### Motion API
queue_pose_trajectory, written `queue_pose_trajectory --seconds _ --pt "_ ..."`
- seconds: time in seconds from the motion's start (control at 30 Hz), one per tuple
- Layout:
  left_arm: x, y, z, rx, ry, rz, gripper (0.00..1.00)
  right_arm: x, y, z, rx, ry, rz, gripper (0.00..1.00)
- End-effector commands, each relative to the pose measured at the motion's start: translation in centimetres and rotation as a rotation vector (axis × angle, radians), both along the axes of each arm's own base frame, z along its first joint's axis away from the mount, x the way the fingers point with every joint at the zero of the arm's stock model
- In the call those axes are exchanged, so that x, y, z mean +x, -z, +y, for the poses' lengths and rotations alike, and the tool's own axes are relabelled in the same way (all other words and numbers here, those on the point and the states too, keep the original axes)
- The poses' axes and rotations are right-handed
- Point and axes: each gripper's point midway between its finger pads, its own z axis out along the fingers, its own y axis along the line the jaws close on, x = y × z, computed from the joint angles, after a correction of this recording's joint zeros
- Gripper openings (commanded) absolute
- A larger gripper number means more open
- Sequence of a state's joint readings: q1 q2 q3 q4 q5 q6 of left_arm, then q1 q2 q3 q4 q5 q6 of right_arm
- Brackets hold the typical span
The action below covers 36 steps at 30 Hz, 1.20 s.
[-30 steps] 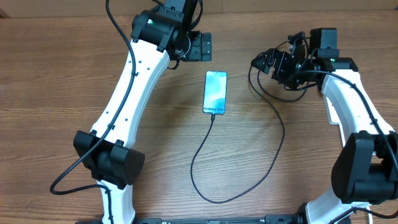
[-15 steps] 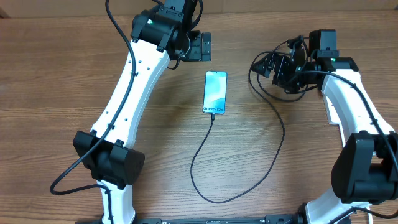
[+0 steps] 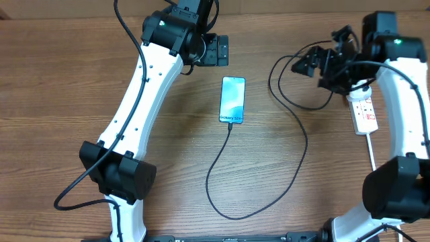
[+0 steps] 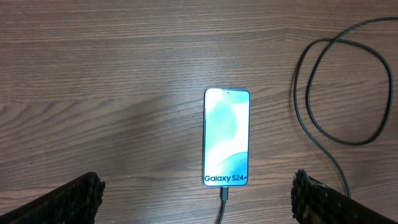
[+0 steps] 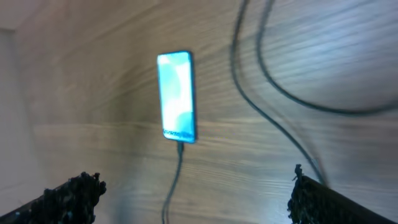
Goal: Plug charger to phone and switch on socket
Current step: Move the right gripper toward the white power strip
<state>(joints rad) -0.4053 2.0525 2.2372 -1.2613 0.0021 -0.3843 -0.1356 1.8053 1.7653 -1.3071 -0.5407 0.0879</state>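
The slim rectangular smartphone with a smooth light blue-teal screen (image 3: 232,99) lies flat near the middle of the brown wood-grain counter (image 3: 67,81). The thin round black charger cable (image 3: 222,202) has its small connector in the phone's lower short edge, makes a wide loop to the front and curls in loose rings below the right tool (image 3: 306,62). The white elongated plastic power strip with red marks (image 3: 366,114) lies at the right, partly under the right arm, while both tools stand wide open and empty, the left tool (image 3: 216,50) just beyond the phone's upper end with its dark, rough-looking fingertips (image 4: 81,194).
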Motion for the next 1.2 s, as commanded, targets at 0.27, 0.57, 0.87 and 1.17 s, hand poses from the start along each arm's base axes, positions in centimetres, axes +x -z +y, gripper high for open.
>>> queue_pose_trajectory --seconds 0.27,0.57,0.87,1.17 --pt "0.2 0.0 0.3 0.023 0.009 -0.01 1.0 -0.6 -3.0 -13.6 -0.131 0.28 -0.075 1.0" --pt "0.2 0.0 0.3 0.023 0.009 -0.01 1.0 -1.7 -2.8 -21.6 -0.193 0.436 -0.128 1.0" --pt "0.2 0.0 0.3 0.023 0.009 -0.01 1.0 -1.0 2.3 -23.0 -0.227 0.449 -0.085 1.0" --pt "0.2 0.0 0.3 0.023 0.009 -0.01 1.0 -1.1 9.6 -22.8 -0.168 0.435 0.056 1.0"
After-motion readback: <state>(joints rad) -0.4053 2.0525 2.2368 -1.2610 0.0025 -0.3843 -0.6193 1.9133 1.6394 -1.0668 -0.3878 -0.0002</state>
